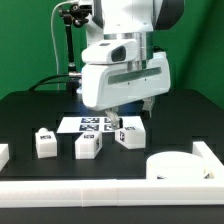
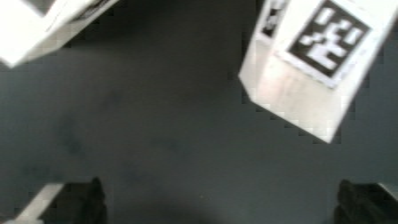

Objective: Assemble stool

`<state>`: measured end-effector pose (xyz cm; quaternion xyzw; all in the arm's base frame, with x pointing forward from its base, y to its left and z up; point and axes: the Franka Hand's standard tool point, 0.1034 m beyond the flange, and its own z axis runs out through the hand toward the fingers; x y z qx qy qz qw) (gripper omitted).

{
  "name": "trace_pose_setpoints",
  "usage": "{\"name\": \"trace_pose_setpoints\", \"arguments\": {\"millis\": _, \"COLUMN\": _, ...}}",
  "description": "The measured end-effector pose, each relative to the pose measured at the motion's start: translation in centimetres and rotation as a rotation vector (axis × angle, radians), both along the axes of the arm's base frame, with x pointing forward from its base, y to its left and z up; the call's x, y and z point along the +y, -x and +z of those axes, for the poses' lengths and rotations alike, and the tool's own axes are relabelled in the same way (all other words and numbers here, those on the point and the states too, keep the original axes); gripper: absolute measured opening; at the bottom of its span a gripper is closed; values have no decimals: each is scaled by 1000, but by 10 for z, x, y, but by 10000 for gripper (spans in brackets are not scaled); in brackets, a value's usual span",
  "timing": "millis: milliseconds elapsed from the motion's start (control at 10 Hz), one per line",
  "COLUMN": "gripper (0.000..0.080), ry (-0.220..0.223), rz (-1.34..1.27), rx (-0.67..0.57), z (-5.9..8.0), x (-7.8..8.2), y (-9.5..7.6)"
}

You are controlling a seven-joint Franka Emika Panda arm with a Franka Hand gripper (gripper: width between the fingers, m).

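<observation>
Two fingers: the pincer (image 2: 221,205) stands with its dark fingertips (image 2: 71,200) wide apart; only bare black table (image 2: 160,130) lies between them, and nothing is held.
Pincer from outside: it (image 1: 118,121) hangs low over the table (image 1: 30,112), at the near edge of the marker board (image 1: 88,123).
Step in hand: by my reading, lining up on the nearest leg (image 2: 306,62) for a pick; no part is joined to another yet.
Doing it well: shift sideways until the block sits centred between the fingers. Turn the wrist so they face two flat sides rather than corners. Then go straight down and close only once both fingers have passed the block's top. Coming down from the present spot would risk one finger landing on the block or nudging it away.
Nearest leg, from the wrist: this white tagged block lies ahead of the fingertips and off to one finger's side. It is askew to the line between them and not in the gap.
Nearest leg, from outside: it (image 1: 131,134) sits just below the pincer in the exterior view; whether they touch I cannot tell.
Other legs: the middle leg (image 1: 88,145) and the far leg (image 1: 44,141) stand in a row toward the exterior view's left, each apart from its neighbour.
Seat: the round seat (image 1: 178,168) lies in the corner of the white rails (image 1: 100,190), toward the exterior view's right, well apart from the pincer.
</observation>
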<state>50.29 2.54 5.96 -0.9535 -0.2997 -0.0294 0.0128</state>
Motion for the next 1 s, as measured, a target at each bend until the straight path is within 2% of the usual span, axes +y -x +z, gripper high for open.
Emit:
{"name": "trace_pose_setpoints", "arguments": {"millis": 600, "gripper": 649, "ry": -57, "rz": -430, "rx": 31, "z": -2, "x": 7, "y": 1}}
{"name": "trace_pose_setpoints", "arguments": {"millis": 700, "gripper": 649, "ry": -60, "rz": -569, "rx": 43, "z": -7, "x": 12, "y": 3}}
{"name": "trace_pose_setpoints", "arguments": {"millis": 800, "gripper": 649, "ry": -52, "rz": -542, "rx": 47, "z": -15, "x": 8, "y": 5}}
{"name": "trace_pose_setpoints", "arguments": {"millis": 900, "gripper": 649, "ry": -43, "rz": -522, "rx": 62, "z": -13, "x": 3, "y": 6}}
{"name": "trace_pose_setpoints", "arguments": {"millis": 1000, "gripper": 649, "ry": -44, "rz": -522, "rx": 59, "z": -13, "x": 3, "y": 5}}
